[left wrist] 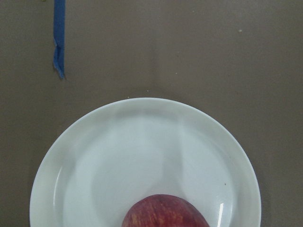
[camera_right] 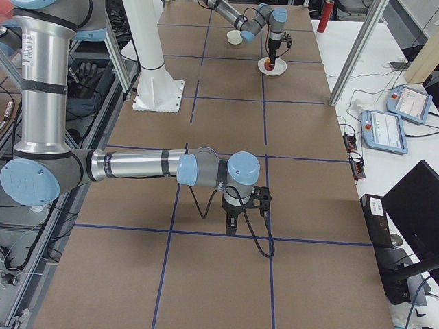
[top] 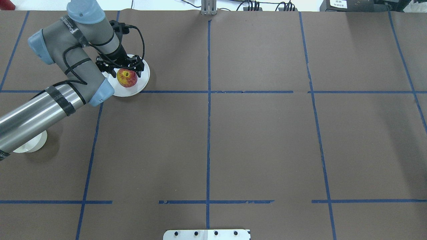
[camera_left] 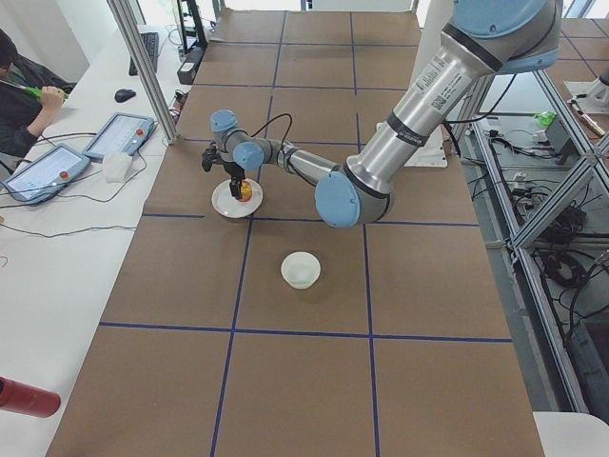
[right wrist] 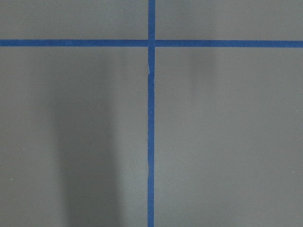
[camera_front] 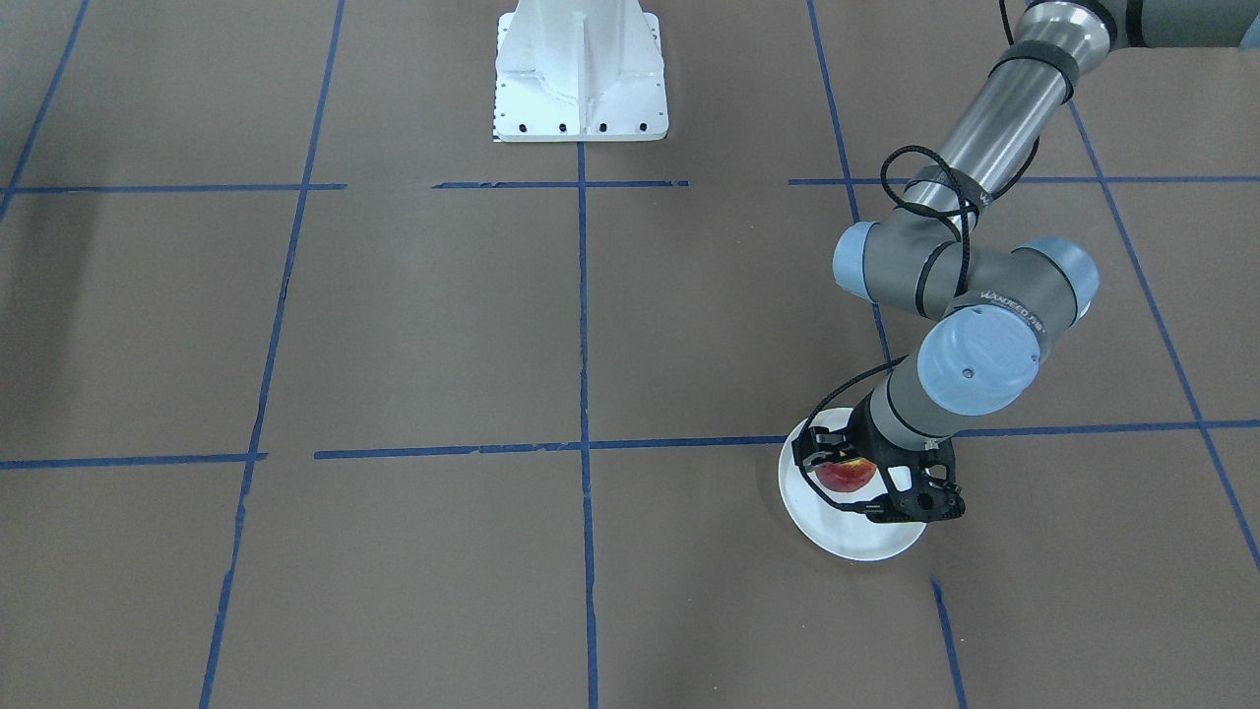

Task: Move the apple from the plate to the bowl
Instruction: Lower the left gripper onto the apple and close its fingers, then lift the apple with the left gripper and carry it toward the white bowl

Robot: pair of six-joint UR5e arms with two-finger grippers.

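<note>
The red apple [camera_front: 847, 475] with a yellow patch lies on the flat white plate [camera_front: 868, 540]. My left gripper [camera_front: 858, 484] is lowered over the plate, open, with its fingers wide on either side of the apple. From overhead the apple [top: 127, 78] shows just in front of the gripper [top: 122, 69] on the plate [top: 142, 80]. The left wrist view shows the plate [left wrist: 118, 156] and the top of the apple [left wrist: 165, 213]. The off-white bowl [camera_left: 301, 269] stands empty, apart from the plate, and is partly hidden under my left arm from overhead [top: 31, 144]. My right gripper [camera_right: 236, 221] shows only in the exterior right view, low over bare table; I cannot tell its state.
The white robot base [camera_front: 581, 79] stands at the table's robot side. Blue tape lines [right wrist: 150, 118] cross the brown table. A metal post [camera_left: 143, 67] and a desk with tablets [camera_left: 119, 133] stand beyond the plate. A red can [camera_left: 29, 398] lies off the table.
</note>
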